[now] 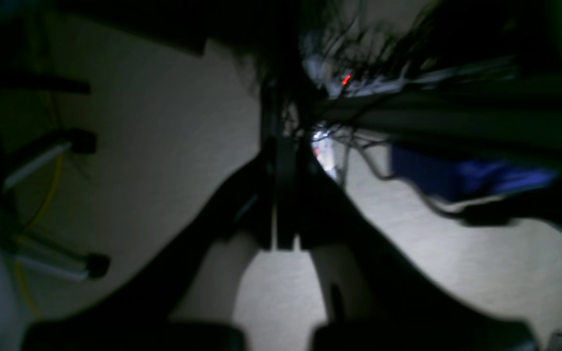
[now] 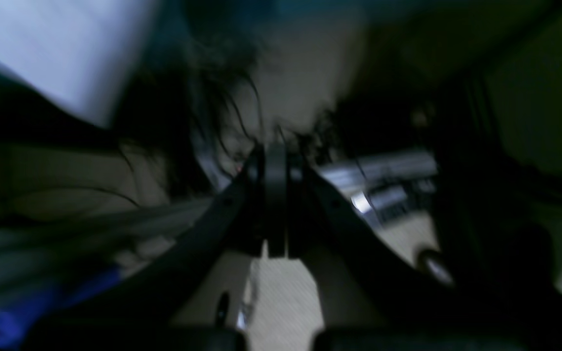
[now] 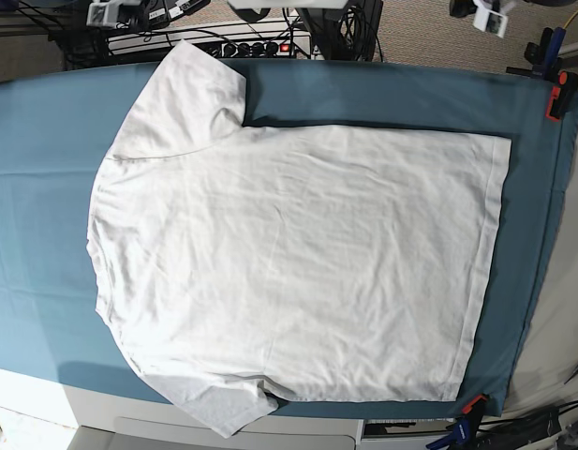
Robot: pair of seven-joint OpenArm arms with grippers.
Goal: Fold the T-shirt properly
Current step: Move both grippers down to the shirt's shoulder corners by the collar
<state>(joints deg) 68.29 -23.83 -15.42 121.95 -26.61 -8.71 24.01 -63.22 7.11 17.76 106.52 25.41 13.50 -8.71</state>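
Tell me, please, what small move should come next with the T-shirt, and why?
Probably bring one arm over the table toward a sleeve: the T-shirt lies flat and unfolded on the teal cloth, and both the left gripper and right gripper are shut, away from it.

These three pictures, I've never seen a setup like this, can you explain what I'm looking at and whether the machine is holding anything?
This is a robot with two arms, and each picture comes from a different camera. The bright picture looks straight down from above at a table under a teal table cloth. A plain white T-shirt lies spread flat on it, unfolded, with its sleeves toward the left of the picture and its bottom hem toward the right. Only the tips of both arms show in that view, at the top edge. The two dark, blurry pictures come from cameras mounted on the robot's wrists, each looking along its own jaws. The left gripper and the right gripper both have their jaws pressed shut, with nothing between them. Behind them you see only floor and cables, so both arms seem to be away from the shirt.
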